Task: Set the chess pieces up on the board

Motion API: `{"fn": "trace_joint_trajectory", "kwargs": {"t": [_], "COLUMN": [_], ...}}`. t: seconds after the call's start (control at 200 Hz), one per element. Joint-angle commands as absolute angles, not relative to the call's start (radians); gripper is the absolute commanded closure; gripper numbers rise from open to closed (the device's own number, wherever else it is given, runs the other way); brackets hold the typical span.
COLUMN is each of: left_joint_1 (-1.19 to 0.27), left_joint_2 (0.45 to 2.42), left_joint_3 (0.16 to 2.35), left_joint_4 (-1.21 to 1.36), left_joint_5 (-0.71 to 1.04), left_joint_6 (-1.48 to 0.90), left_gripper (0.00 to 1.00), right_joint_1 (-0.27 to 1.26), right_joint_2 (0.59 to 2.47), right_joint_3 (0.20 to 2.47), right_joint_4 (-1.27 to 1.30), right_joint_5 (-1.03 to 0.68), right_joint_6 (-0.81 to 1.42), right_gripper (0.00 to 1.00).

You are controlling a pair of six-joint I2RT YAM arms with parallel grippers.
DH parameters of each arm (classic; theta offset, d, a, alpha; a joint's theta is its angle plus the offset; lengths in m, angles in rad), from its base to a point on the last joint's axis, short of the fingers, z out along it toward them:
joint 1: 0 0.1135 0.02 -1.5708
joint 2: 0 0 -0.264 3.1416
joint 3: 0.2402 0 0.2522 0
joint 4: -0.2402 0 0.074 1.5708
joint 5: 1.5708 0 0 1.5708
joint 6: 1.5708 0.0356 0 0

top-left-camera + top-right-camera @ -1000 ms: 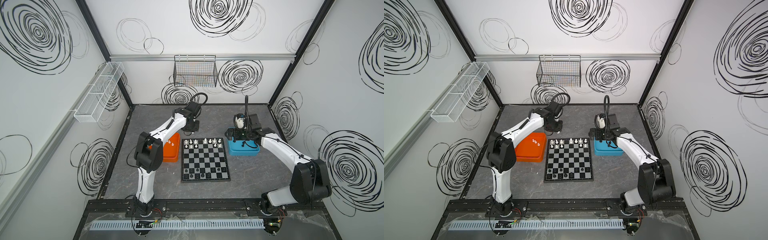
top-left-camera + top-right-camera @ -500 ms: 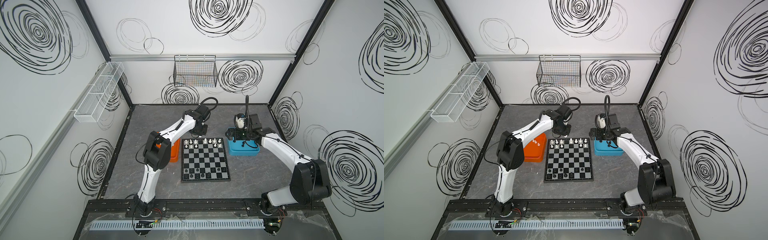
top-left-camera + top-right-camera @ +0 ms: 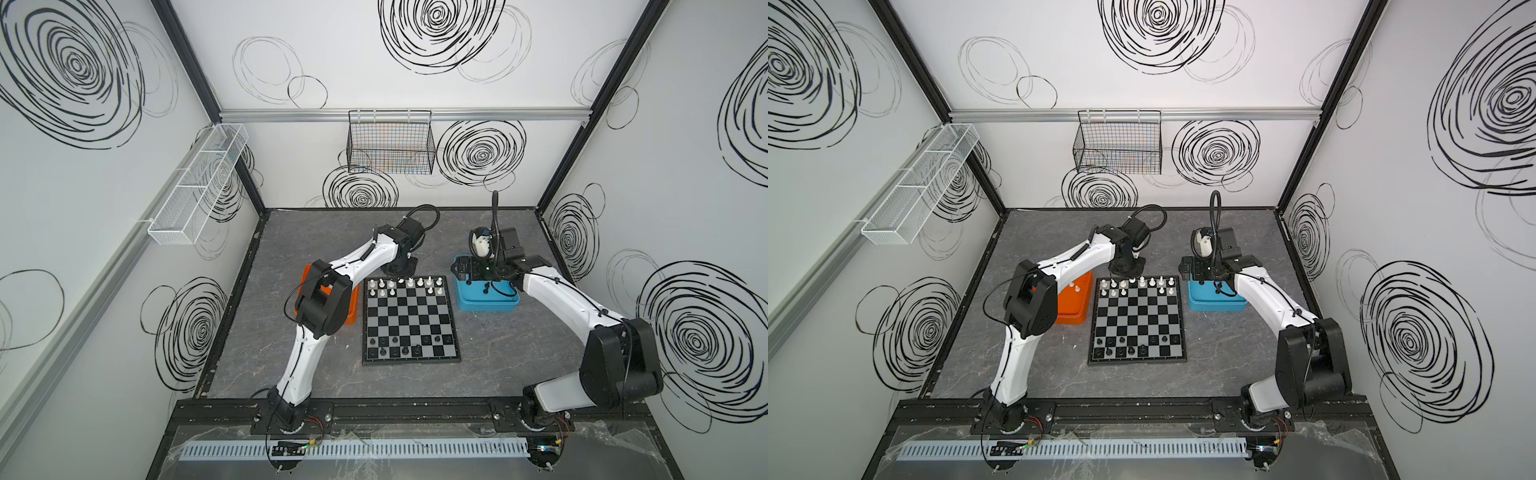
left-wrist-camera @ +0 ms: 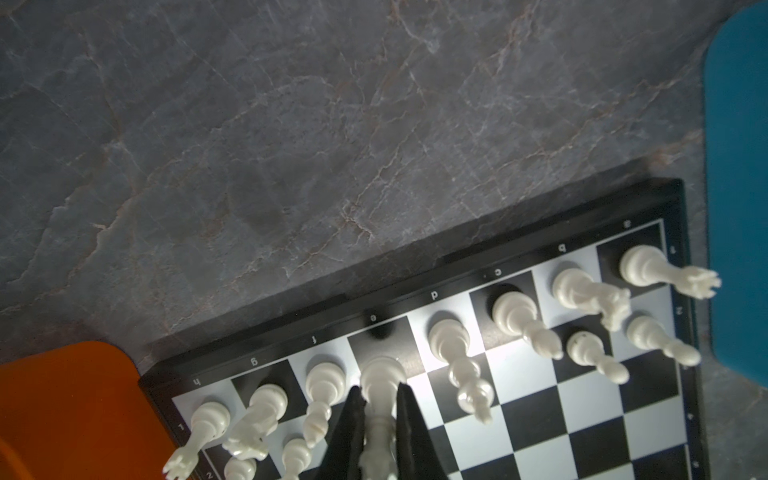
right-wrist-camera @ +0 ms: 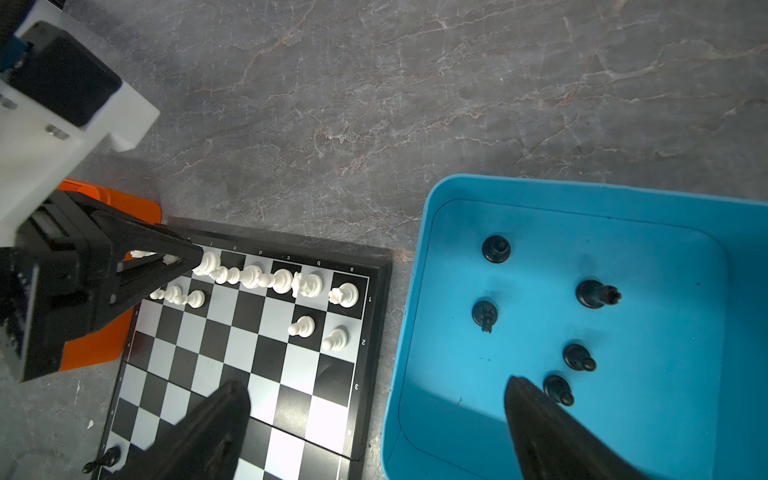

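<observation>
Left tool pinched closed; right tool spread wide.

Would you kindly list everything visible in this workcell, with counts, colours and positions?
board: one, black and silver-grey checks, middle of the table.
white chess pieces: about thirteen, white, the board's two far rows.
black chess pieces: about eleven, black, the board's two near rows.
blue tray: one, blue, right of the board, five black pieces visible inside.
orange tray: one, orange, left of the board, two white pieces showing.
wire basket: one, black, back wall.
mesh shelf: one, white, left wall.
table: one, grey marbled, under everything.
left gripper: one, black, shut on a white piece at the far row's e square.
right gripper: one, black, open, straddling the blue tray's board-side rim.
</observation>
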State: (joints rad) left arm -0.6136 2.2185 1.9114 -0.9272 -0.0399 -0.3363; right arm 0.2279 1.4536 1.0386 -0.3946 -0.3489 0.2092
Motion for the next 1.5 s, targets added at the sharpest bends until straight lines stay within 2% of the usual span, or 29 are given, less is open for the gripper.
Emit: {"fn": "trace_joint_trajectory", "kwargs": {"t": [0.0,1.496], "left_joint_1": [-0.623,-0.629], "left_joint_2": [2.240,2.266], "left_joint_3": [1.927,1.921], "left_joint_4": [-0.950,-0.950], "left_joint_5": [-0.060,-0.055], "left_joint_6": [-0.324,-0.325], "left_gripper": [0.85,0.76], "right_joint_1": [0.224,0.219], "right_joint_2": [1.459,1.474], "right_joint_3": [1.028,1.025], "right_joint_4": [-0.398,-0.394], "right_joint_5": [-0.352,-0.358], "right_joint_6": [0.199,0.202], "right_gripper": [0.00,0.00]}}
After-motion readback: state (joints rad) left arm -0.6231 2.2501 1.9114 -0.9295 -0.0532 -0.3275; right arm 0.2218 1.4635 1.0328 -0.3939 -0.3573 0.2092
